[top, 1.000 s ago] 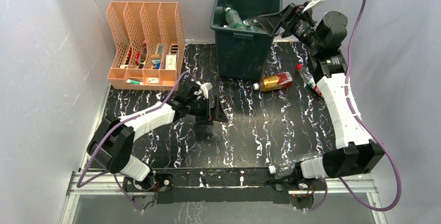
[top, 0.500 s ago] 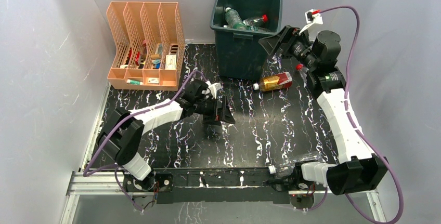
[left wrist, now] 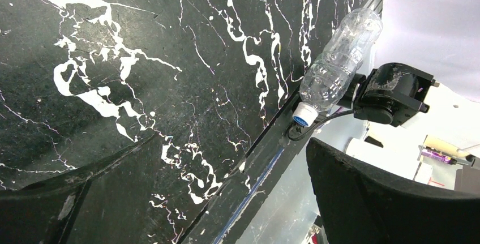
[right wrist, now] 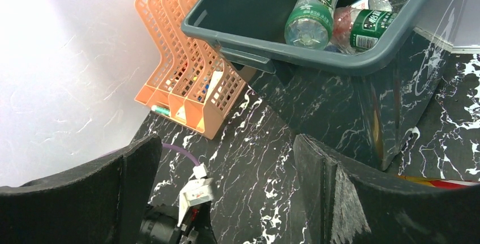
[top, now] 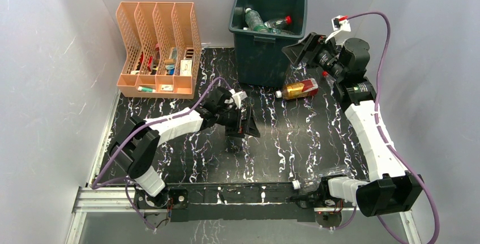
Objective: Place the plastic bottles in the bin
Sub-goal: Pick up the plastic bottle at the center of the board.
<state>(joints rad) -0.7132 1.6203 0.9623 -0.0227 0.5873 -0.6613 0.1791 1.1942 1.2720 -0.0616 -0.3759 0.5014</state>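
Nearby, orange bottle (top: 300, 89) lies apart from spread right claw (top: 296, 51).

On my right gripper (right wrist: 226, 142), the right-hand finger hides all but a sliver of the orange bottle (right wrist: 438, 183) just past it. Ahead of it, the bin (right wrist: 362, 63) runs off the top edge, which cuts the far end of a green-labelled bottle (right wrist: 310, 12). What fills the peach organizer (right wrist: 187, 74) is too small to name. From above, my right wrist covers most of the red-capped bottle (top: 325, 75). Beside my left gripper (left wrist: 229, 142), the white and purple bits (left wrist: 441, 154) blur.
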